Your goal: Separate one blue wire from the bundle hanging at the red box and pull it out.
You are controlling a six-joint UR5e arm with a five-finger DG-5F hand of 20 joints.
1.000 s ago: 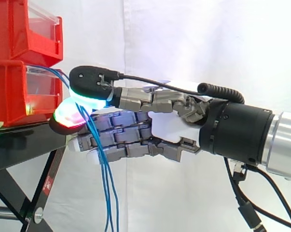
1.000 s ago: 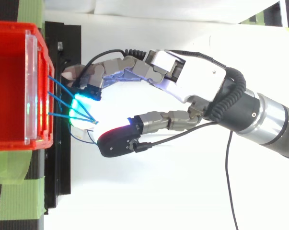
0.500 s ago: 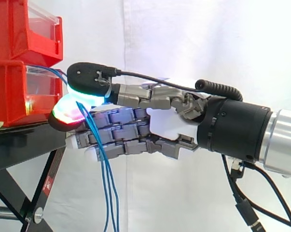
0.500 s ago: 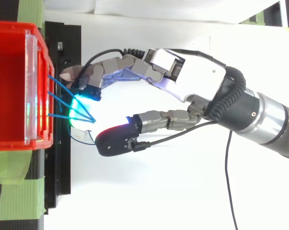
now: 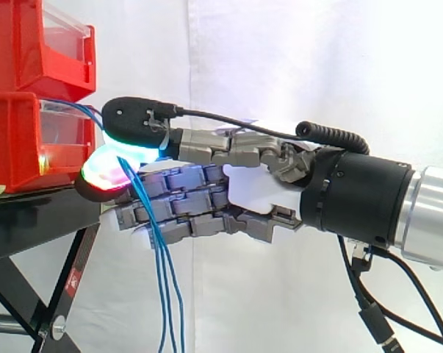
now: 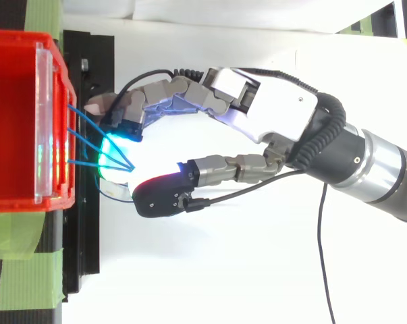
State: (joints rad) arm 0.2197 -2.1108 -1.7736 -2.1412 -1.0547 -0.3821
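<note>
I am finding no text, number or brand that I can read in either view. I am seeing one sign: a small red sticker (image 5: 73, 280) on the slanted leg of the black stand (image 5: 30, 224) in the side view. Its pale marks are staying too small for me to make out.

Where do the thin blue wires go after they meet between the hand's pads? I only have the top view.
Observer: The thin blue wires hang down across the hand, to well below the top of the black stand.
Operator: Which bin feeds them?
Observer: Two bins are stacked; the wires come from the lower red plastic bin, under the upper red plastic bin.
Operator: How do the pads sit?
Observer: The cyan-glowing pad is above the red-glowing pad, with the wires emerging between them.
</note>
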